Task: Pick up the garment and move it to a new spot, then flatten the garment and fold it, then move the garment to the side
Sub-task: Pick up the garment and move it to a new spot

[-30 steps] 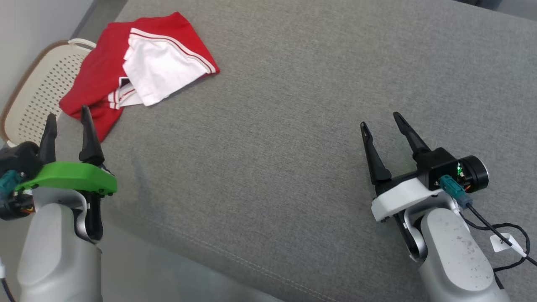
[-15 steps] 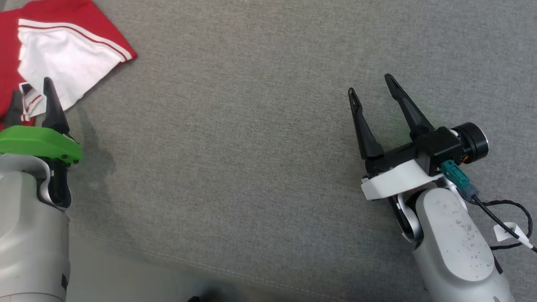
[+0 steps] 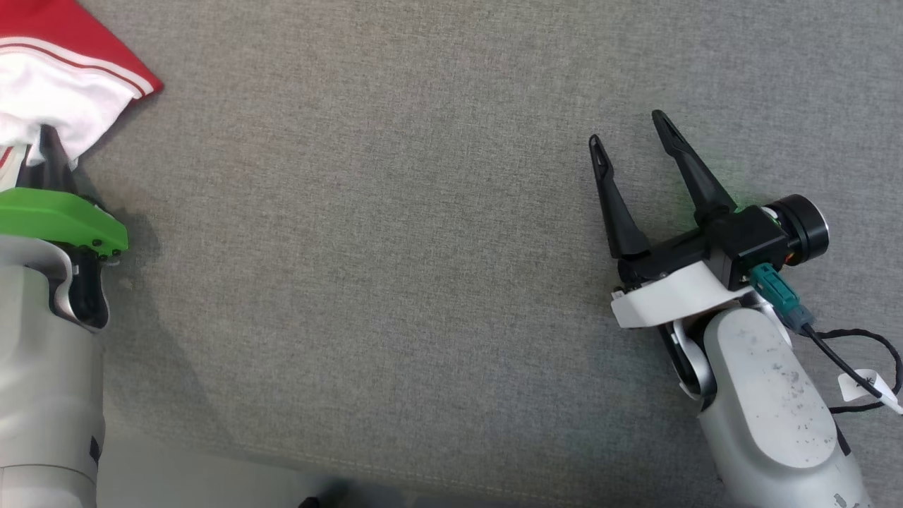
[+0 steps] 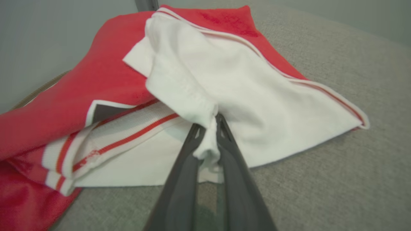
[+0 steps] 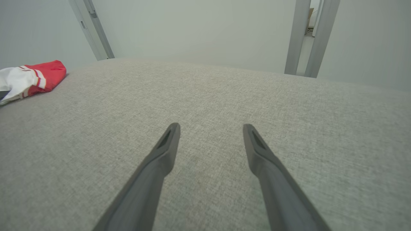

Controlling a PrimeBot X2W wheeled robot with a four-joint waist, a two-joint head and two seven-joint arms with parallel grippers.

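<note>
Garment (image 4: 106, 86) pinched at cushion's far left

Red with white panels and striped trim, it lies bunched on the grey cushion (image 3: 388, 247). Left gripper (image 4: 208, 123) is clenched on a white fold. Right gripper (image 3: 626, 125) hangs spread, well apart from it. Cable tag (image 3: 857, 384): print too small to read.

Garment (image 3: 63, 77): red with white panel and striped trim, upper left corner, lying on a grey fabric surface (image 3: 367, 233). Left hand (image 3: 42, 141): left edge, green mount (image 3: 63, 219), pale forearm below, dark finger (image 3: 48, 152) tip touching the garment's white part. Right hand (image 3: 627, 127): right side, well apart from the garment, two fingers spread over bare fabric, white mount (image 3: 670, 300), teal plug (image 3: 772, 293), black cable (image 3: 846, 356) with a white tag (image 3: 864, 386).
</note>
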